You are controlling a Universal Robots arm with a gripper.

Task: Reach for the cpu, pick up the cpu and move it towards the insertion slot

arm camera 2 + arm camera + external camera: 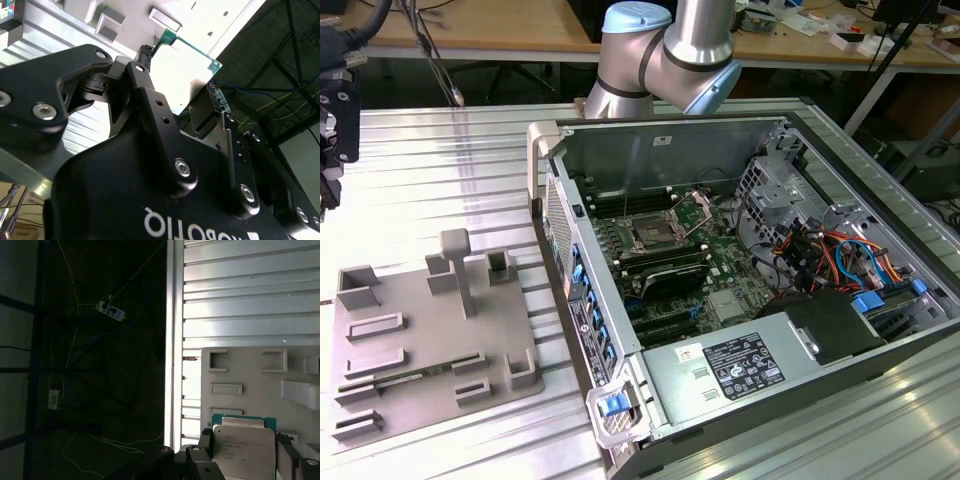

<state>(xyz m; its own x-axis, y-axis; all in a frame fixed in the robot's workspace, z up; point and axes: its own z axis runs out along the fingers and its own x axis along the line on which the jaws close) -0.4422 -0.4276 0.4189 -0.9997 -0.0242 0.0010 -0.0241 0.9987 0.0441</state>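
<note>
Black fingers [205,441] clamp the cpu [243,451] by its edges, grey tray [250,372] beyond; best kept level toward the insertion slot [650,236], four o'clock from them in the exterior view.

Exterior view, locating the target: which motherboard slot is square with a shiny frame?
The insertion slot; the memory slots beside it are long and black. The gripper grips the cpu.

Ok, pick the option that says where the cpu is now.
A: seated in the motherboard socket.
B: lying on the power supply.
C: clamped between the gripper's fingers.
C: in the first wrist view the cpu sits in the gripper, a finger on either side, with the grey tray behind it; in the exterior view the insertion slot shows a dark centre.
</note>
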